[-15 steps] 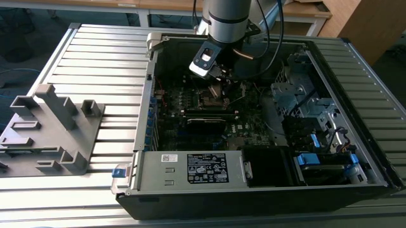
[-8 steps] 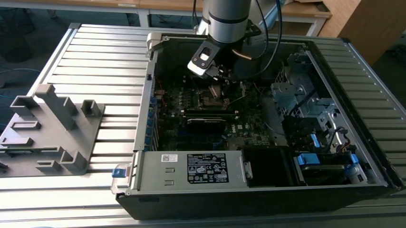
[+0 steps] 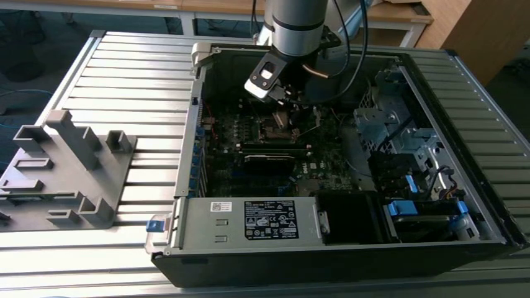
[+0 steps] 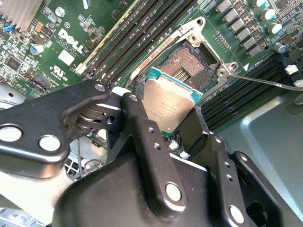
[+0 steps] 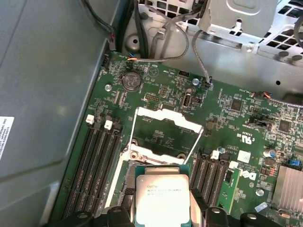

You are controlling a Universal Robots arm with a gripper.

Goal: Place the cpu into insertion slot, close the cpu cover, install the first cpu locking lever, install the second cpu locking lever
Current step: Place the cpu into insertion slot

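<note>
My gripper [image 4: 174, 130] is shut on the cpu [image 4: 169, 105], a flat square chip with a grey metal top and a green edge, its black fingers [image 4: 142, 142] pressing on two opposite sides. The chip hangs tilted just above the insertion slot [image 4: 191, 64], whose dark pin field lies bare. In the first wrist view the cpu [image 5: 160, 196] covers most of the slot, and the cpu cover [image 5: 165, 116] stands swung open behind it, with thin wire levers [image 5: 133, 128] raised at its sides. In the exterior view the gripper [image 3: 282, 104] hovers over the slot [image 3: 277, 128].
The green motherboard [image 3: 331, 169] lies inside an open black computer case [image 3: 331, 261] on a slatted metal table [image 3: 124, 68]. Long black memory slots [image 5: 94, 165] flank the socket. A grey fixture [image 3: 62, 167] stands at the exterior view's left. Drive cages and cables [image 3: 398, 143] crowd the case's right.
</note>
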